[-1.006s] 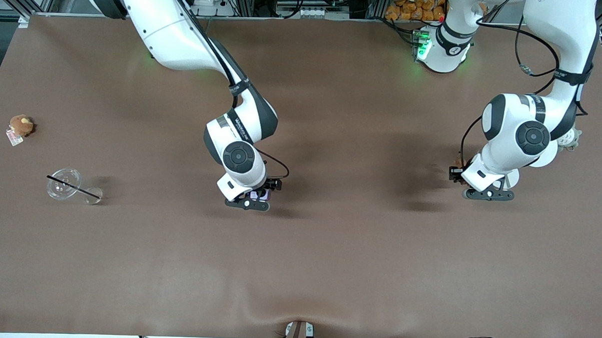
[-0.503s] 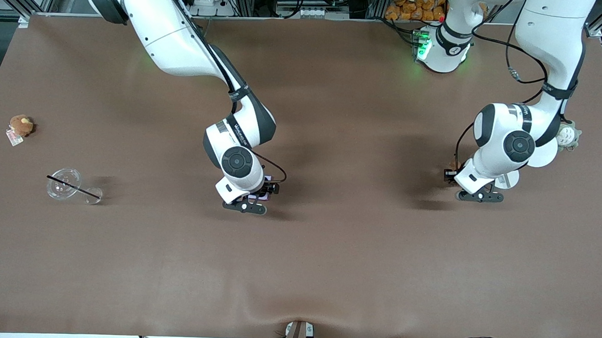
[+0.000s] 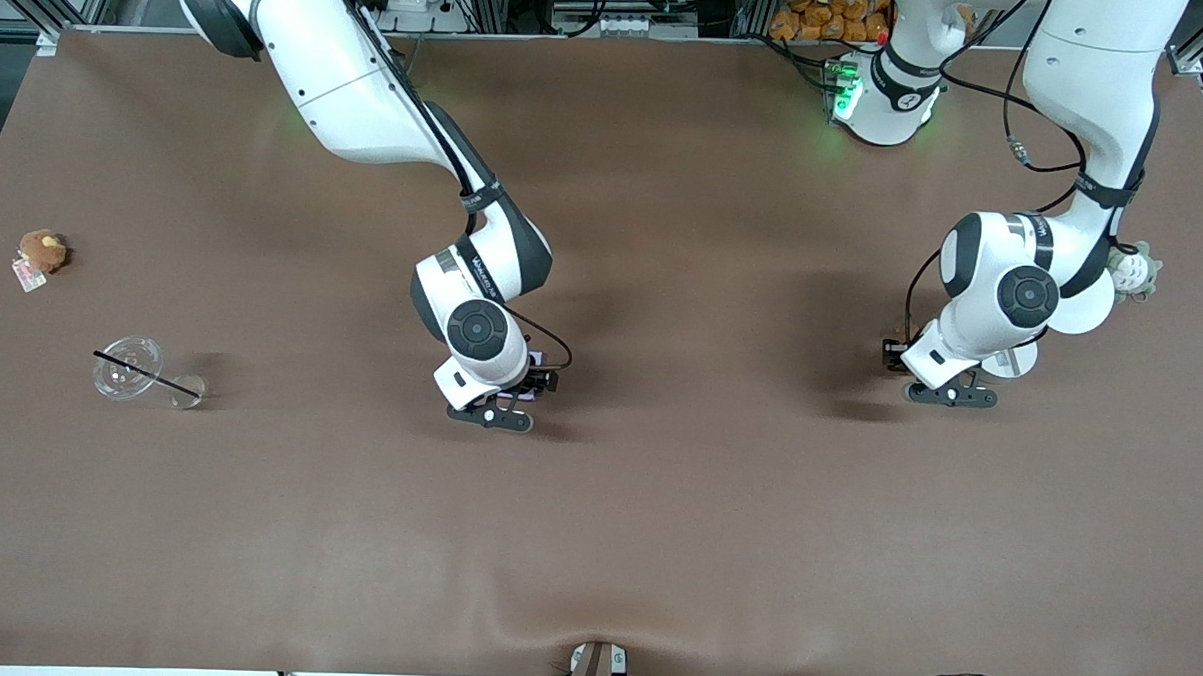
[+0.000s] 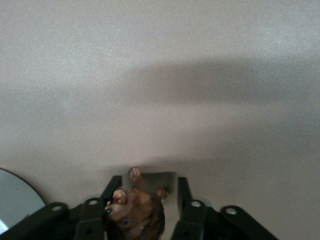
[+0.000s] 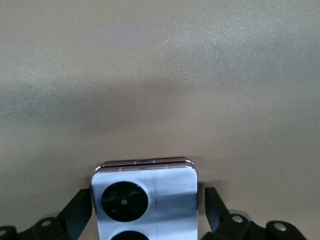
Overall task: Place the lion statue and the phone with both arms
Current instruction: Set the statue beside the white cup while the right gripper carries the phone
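Both down mid-desk: L gripper [image 4: 147, 192] just eased off lion [image 4: 136, 212], R gripper [image 5: 150, 205] open round phone [image 5: 145, 200] — about to grasp it.

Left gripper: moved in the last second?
Yes. In the front view the left gripper has slid toward the right arm's end of the table, drawing away from the white plate.
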